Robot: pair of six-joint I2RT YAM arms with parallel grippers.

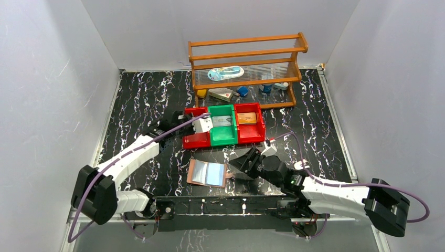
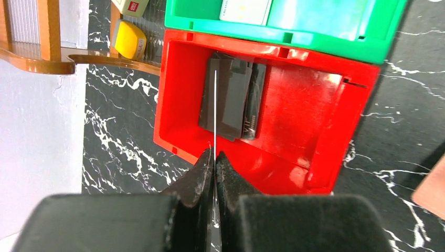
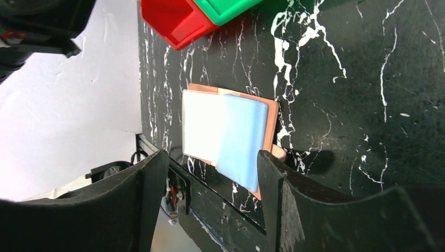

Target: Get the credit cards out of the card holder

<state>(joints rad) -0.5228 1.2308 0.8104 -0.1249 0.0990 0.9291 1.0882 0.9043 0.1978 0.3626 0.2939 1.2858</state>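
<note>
The card holder (image 1: pixel 209 173) lies open on the black marble table, its silvery-blue sleeves facing up. My right gripper (image 1: pixel 242 160) is open and empty just right of it; in the right wrist view the card holder (image 3: pixel 225 131) lies beyond the spread fingers of the gripper (image 3: pixel 212 163). My left gripper (image 2: pixel 214 156) is shut on a thin credit card (image 2: pixel 215 105), seen edge-on, over the left red bin (image 2: pixel 294 131). A black card (image 2: pixel 233 100) lies in that bin. A silver-grey card (image 1: pixel 224 121) lies in the green bin and an orange card (image 1: pixel 246 118) in the right red bin.
The three joined bins (image 1: pixel 223 137) sit mid-table. A wooden rack (image 1: pixel 246 52) with small items stands at the back. A yellow object (image 2: pixel 130 39) lies under the rack's shelf. White walls close in left, right and back.
</note>
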